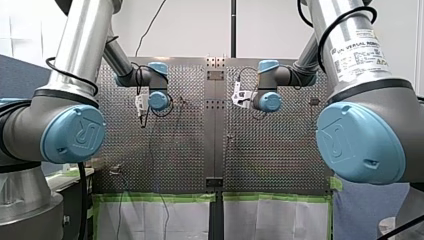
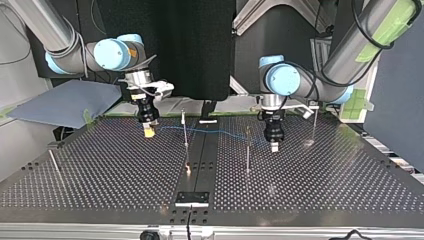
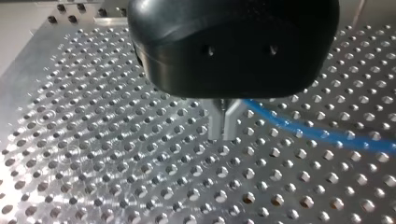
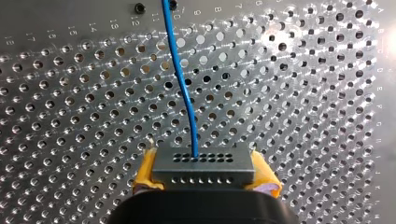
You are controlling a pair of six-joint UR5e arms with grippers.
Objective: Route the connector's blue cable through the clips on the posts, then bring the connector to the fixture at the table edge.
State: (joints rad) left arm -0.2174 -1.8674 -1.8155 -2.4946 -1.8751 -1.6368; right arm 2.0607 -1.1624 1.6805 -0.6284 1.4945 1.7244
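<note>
metal connector (image 4: 203, 166) in right tool (image 4: 205, 173), cable (image 4: 184, 88) ahead

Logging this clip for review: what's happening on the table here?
My right hand holds the connector between yellow pads. My left hand is closed on the blue cable, which stretches between the two hands past two posts. The connector is not yet at the fixture on the table edge; clip routing cannot be judged.
</note>
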